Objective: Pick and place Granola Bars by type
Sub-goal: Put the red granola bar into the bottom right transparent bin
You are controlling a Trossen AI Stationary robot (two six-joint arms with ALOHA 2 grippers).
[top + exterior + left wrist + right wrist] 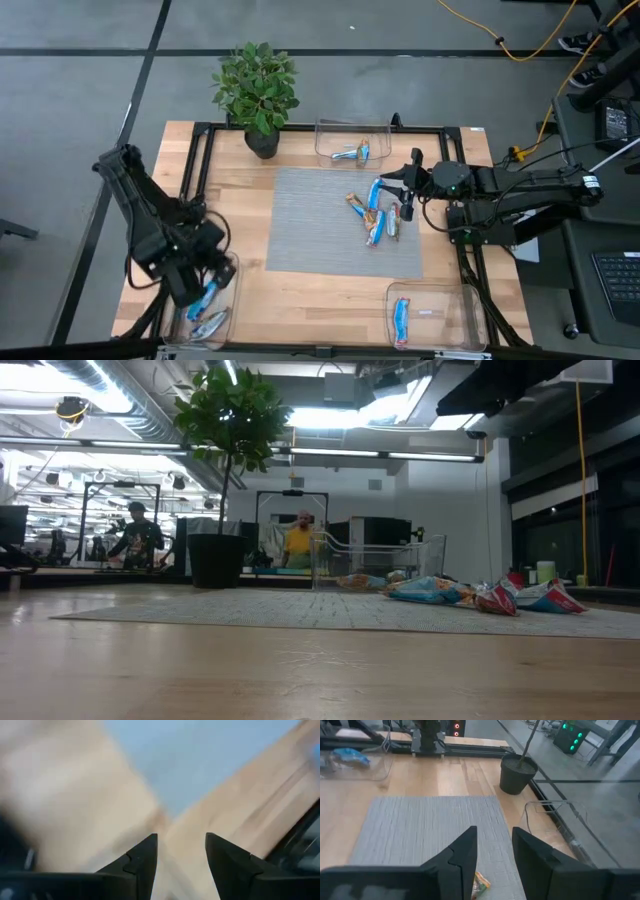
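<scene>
wood tabletop with a grey mat [310,225] carries unsorted granola bars [378,212] at the mat's right, where the right gripper [404,188] hovers parted and empty, while the left gripper [200,290], spread, hangs over the near-left bin [228,318] already holding bars.

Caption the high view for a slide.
Right pincer open over loose bars on mat; left pincer open above bin.

Pale wooden table [240,205] under a grey mat [310,225], potted plant [258,92] and three clear bins [352,140].
</scene>
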